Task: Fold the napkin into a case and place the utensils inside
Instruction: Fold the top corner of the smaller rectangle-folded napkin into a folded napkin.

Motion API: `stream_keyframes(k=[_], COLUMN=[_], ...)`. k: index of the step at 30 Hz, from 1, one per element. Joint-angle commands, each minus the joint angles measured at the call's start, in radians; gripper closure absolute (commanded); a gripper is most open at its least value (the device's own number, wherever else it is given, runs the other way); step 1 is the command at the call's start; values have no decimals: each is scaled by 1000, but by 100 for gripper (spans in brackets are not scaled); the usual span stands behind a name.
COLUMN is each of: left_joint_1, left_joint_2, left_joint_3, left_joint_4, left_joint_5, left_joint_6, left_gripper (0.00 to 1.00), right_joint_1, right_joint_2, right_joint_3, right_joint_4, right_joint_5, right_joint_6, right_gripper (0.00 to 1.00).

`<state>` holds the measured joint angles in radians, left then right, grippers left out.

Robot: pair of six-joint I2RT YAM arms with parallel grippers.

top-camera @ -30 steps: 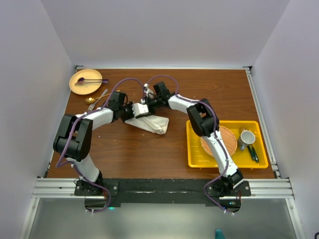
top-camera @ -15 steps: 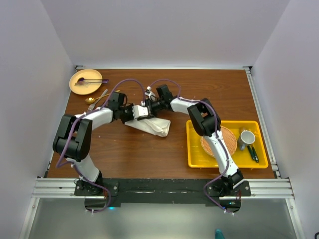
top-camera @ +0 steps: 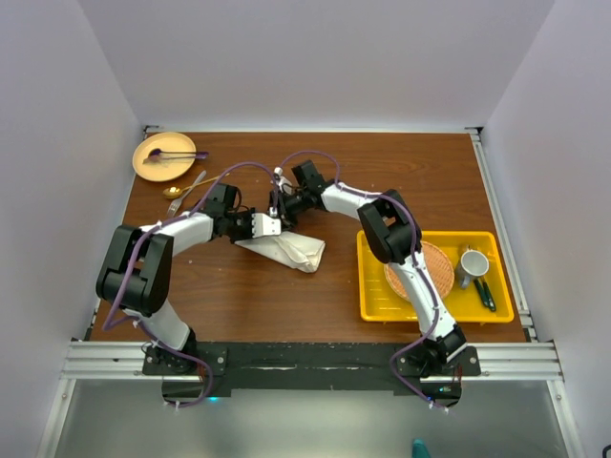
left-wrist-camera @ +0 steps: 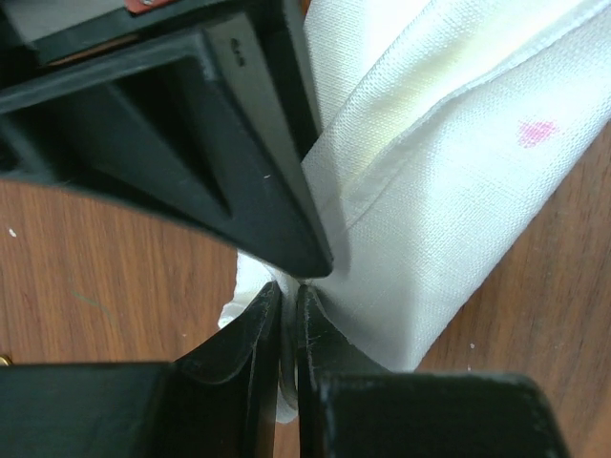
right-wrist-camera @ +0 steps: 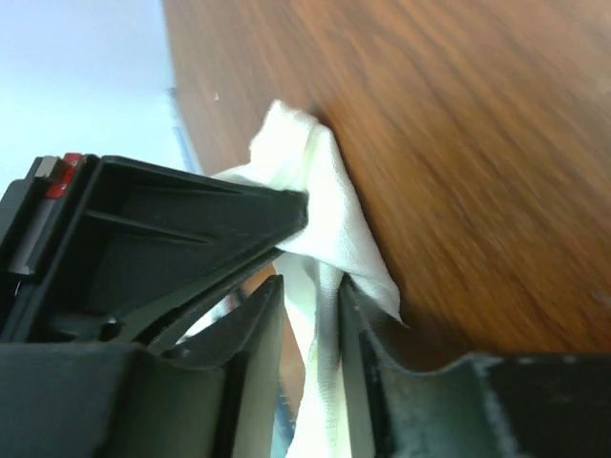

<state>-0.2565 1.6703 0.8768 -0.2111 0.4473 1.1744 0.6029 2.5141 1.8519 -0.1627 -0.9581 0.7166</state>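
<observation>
Overhead, I am watching both arms meeting over the middle of the brown worktop (top-camera: 239, 296), where the cream napkin (top-camera: 291, 250) is lying as a rumpled, slanted strip.

A second ago the right end effector (top-camera: 277, 202) was clamped tight. Now its fingers are standing parted, with a fold of cloth hanging loosely in the gap in its own wrist view. The left end effector (top-camera: 256, 227) is staying pressed together, pinching the napkin's hemmed edge, and it has drawn back a little toward its own side. The cloth has slid slightly left and nearer with it.

I am reading this as the right side letting go after a fold while the left side is holding the cloth in place. The napkin is not yet a tidy narrow case.

The utensils (top-camera: 183, 187), a gold spoon and a slim second piece, are lying untouched well apart to the left, near the tan plate (top-camera: 143, 162).

From above, both end effectors are covering the napkin's far corner, so I cannot count its layers. Whether any cloth is still catching on the right fingers is unclear. The wrist views are cropping everything but cloth and wood, and the second utensil is a silver fork.
</observation>
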Motion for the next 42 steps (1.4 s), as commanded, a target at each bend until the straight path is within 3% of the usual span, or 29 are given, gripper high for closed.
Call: stream_keyframes(k=[1, 9, 15, 22, 26, 35, 42], left_joint_1=[14, 19, 20, 22, 22, 23, 26], left_joint_2=[31, 40, 35, 40, 42, 43, 46], left_joint_3=[-21, -16, -22, -22, -22, -38, -33], left_joint_4=[-63, -56, -56, -51, -47, -43, -51], left_joint_5=[-24, -15, -16, -12, -7, -4, 2], left_joint_6=[24, -7, -4, -9, -2, 36, 42], left_gripper=[98, 99, 99, 99, 99, 99, 99], right_joint_1=[-5, -5, 8, 28, 29, 26, -6], right_joint_2=[-14, -96, -113, -107, -110, -146, -69], right_joint_3=[87, -2, -23, 23, 44, 177, 211], right_joint_4=[-320, -443, -455, -501, -525, -511, -537], right_joint_5=[119, 156, 197, 219, 222, 209, 248], right_joint_6=[-306, -440, -497, -549, -574, -562, -552], right_gripper=[62, 50, 52, 69, 100, 100, 100])
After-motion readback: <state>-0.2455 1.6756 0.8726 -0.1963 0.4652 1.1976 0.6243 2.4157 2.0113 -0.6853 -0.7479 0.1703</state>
